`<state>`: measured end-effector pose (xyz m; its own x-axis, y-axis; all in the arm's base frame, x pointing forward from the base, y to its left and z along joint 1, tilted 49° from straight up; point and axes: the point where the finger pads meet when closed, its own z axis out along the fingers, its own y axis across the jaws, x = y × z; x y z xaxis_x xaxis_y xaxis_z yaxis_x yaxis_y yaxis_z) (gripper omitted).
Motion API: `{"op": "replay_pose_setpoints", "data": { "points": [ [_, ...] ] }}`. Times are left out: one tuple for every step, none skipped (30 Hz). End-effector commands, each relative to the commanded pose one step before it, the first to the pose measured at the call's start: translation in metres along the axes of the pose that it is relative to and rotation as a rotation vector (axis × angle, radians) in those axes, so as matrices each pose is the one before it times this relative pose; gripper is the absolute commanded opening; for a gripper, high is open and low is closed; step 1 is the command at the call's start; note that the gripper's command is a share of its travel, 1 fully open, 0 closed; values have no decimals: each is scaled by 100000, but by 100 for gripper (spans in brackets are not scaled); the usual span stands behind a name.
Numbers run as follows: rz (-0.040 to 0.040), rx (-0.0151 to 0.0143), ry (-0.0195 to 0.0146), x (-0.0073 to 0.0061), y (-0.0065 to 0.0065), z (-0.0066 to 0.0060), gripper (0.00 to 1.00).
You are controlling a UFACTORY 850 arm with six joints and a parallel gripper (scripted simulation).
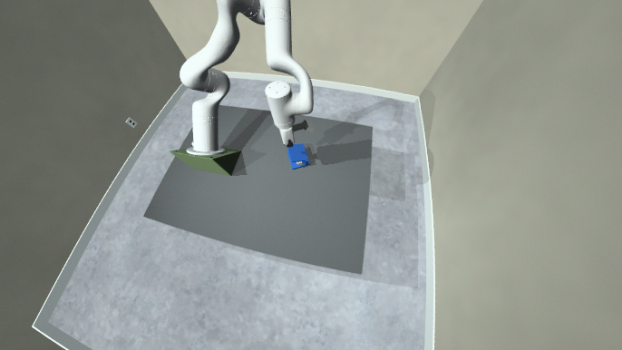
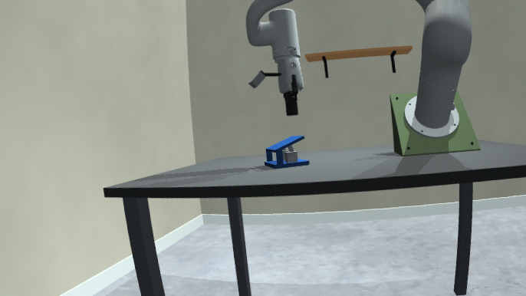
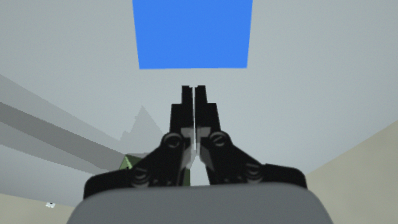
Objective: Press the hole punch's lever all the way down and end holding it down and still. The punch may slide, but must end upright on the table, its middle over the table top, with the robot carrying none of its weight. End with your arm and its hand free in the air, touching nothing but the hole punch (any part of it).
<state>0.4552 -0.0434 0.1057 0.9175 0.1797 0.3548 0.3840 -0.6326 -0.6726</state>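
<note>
The blue hole punch [image 2: 287, 152] stands upright on the dark table top, its lever [image 2: 285, 143] raised and sloping up toward the right. It also shows in the top view [image 1: 298, 156] and as a blue rectangle at the top of the wrist view [image 3: 192, 33]. My gripper [image 2: 291, 108] hangs in the air above the raised end of the lever, a clear gap between them. Its fingers are shut with nothing between them, pointing down. In the top view the fingertips [image 1: 288, 142] sit just over the punch's far edge.
The arm's green wedge base [image 1: 208, 159] [image 2: 431, 126] stands on the table to the right of the punch. A wooden wall shelf [image 2: 358, 53] hangs behind the arm. The table edge [image 2: 268, 189] lies in front of the punch.
</note>
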Motion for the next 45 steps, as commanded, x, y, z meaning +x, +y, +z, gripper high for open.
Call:
{"op": "replay_pose_setpoints", "data": {
  "points": [
    [-55, -111, 102, 52, 36, -65, 0],
    [0, 0, 0, 0, 0, 0, 0],
    [0, 0, 0, 0, 0, 0, 0],
    [0, 0, 0, 0, 0, 0, 0],
    [0, 0, 0, 0, 0, 0, 0],
    [0, 0, 0, 0, 0, 0, 0],
    [0, 0, 0, 0, 0, 0, 0],
    [0, 0, 0, 0, 0, 2, 0],
    [0, -1, 0, 0, 0, 5, 0],
    [0, -1, 0, 0, 0, 10, 0],
    [1, -2, -1, 0, 1, 15, 0],
    [1, -3, -1, 0, 1, 22, 0],
    [1, -4, -1, 0, 1, 30, 0],
    [0, 0, 0, 0, 0, 0, 0],
    [0, 0, 0, 0, 0, 0, 0],
    [1, -5, -2, 0, 1, 38, 0],
    [2, -6, -2, 1, 2, 47, 0],
    [2, -8, -3, 1, 2, 56, 0],
    [3, -9, -3, 1, 2, 66, 0],
    [3, -11, -4, 0, 3, 76, 0],
    [4, -12, -5, 0, 3, 86, 0],
    [0, -2, 0, 1, 3, 96, 0],
    [0, 0, 1, 1, 4, 106, 0],
    [0, 0, 0, 1, 4, 116, 0],
    [0, -1, -1, 1, 4, 125, 0],
    [0, 0, 0, 1, 5, 134, 0],
    [0, 0, 0, 1, 5, 142, 0],
    [0, 0, -1, 1, 5, 150, 0],
    [0, 0, 0, 1, 6, 157, 0],
    [0, 0, 1, 2, 6, 164, 0],
    [0, 0, 0, 0, 0, 0, 0],
    [0, 0, 0, 0, 0, 0, 0],
    [0, -1, -1, 1, 6, 170, 0],
    [0, 0, 0, 2, 6, 175, 0],
    [0, 0, 0, 2, 6, 180, 0],
    [0, -1, -1, 1, 6, 184, 0],
    [-1, 1, 1, 2, 7, 186, 0],
    [0, 0, 0, 1, 7, 188, 0],
    [0, 0, 0, 2, 7, 189, 0],
    [0, 0, 0, 2, 7, 190, 0],
    [0, -1, -1, 1, 7, 190, 0],
    [0, 1, 1, 2, 7, 188, 0],
    [0, 0, -1, 1, 7, 186, 0],
    [0, 0, 0, 2, 6, 183, 0],
    [0, 0, 0, 2, 6, 179, 0]
  ]
}}
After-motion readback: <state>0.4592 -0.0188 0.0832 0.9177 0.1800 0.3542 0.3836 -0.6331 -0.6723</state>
